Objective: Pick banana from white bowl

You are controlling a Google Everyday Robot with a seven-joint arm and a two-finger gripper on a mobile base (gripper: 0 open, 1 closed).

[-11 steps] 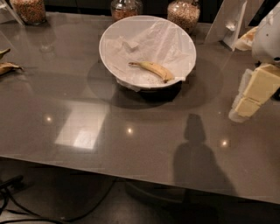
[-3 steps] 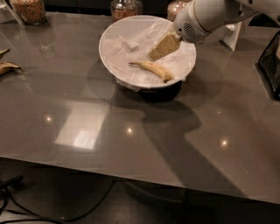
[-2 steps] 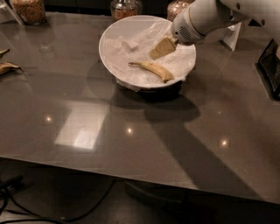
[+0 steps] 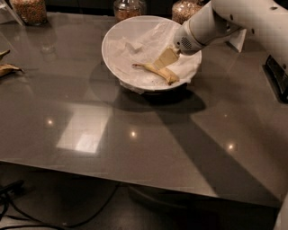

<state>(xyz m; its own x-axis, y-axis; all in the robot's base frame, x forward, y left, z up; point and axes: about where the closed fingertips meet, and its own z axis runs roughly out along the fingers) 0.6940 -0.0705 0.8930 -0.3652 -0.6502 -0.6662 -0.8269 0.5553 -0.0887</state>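
The white bowl (image 4: 118, 48) with crinkled paper lining stands at the back middle of the grey table. The small yellow banana (image 4: 158, 72) lies inside it, stem pointing left. My gripper (image 4: 164, 59) reaches in from the upper right on its white arm and hangs just above the banana's middle, inside the bowl's rim.
Three glass jars of grains stand along the back edge: at the left (image 4: 29, 11), the middle (image 4: 129, 7) and the right (image 4: 184, 9). A brownish banana peel (image 4: 6, 68) lies at the left edge. A dark object (image 4: 278, 80) sits at the right edge. Cables lie on the floor below.
The arm swung in from the right side of the table to over the bowl. In the last second the gripper dropped a little closer to the banana.
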